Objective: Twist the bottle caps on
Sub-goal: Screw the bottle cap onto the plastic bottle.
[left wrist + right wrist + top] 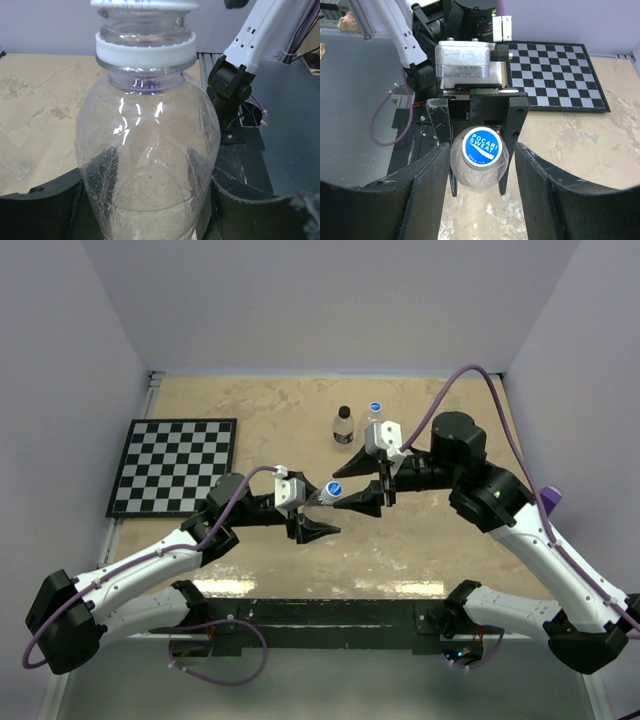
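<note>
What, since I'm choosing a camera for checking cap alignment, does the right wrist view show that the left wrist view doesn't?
Only right wrist: the blue printed top of the cap, seen end-on between the fingers of the open right gripper, plus the checkerboard. Only left wrist: the bottle side-on, with its clear body and white neck ring. Both: that same bottle clamped in the left gripper, and the tan tabletop.

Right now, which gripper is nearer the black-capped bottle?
Right. The right gripper is just on the near side of the black-capped bottle; the left gripper, gripping the tilted bottle, is farther, to its near left.
</note>
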{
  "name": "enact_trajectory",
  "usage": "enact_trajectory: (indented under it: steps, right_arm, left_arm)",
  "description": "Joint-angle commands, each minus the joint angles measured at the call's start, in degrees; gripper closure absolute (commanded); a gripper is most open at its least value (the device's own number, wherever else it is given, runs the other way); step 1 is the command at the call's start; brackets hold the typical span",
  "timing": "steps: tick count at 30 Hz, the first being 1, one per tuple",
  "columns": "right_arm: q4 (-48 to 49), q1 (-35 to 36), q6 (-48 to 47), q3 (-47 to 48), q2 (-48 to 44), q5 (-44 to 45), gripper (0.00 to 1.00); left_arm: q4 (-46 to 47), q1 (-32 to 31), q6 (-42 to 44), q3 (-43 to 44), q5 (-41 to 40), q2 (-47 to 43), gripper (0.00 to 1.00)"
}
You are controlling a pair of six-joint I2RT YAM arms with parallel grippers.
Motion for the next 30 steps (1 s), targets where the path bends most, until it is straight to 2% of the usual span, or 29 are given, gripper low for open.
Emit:
enact_trajectory:
  steps: [1,5,10,18,24,30]
  right_arm:
    - [0.6,-0.1,0.3,3.0,-0.4,-0.8,0.43]
    - [0.6,-0.1,0.3,3.1,0.1,-1.3,0.49]
    - [-0.3,-0.1,0.1,3.2,0.7,-1.5,0.62]
    - [-6.4,-0.1,-2.7,6.3,2.8,-0.1,0.97]
    - [-12.8,-0.1,-6.1,8.4,5.2,1.3,1.0]
    - [-8.7,-0.1,-2.6,5.6,4.2,3.5,1.0]
  left_arm:
    - [1.3,0.4,1.1,2.7,2.0,0.3,1.0]
    - [1.1,0.5,1.1,3.0,2.0,0.4,1.0]
    - [0.6,0.5,1.5,3.4,2.2,0.5,1.0]
    - [-6.0,0.4,5.3,6.4,1.6,0.8,1.0]
    - [-12.6,0.4,8.2,9.9,0.5,1.0,1.0]
    - [-6.4,0.3,4.0,8.0,-0.9,-0.6,1.0]
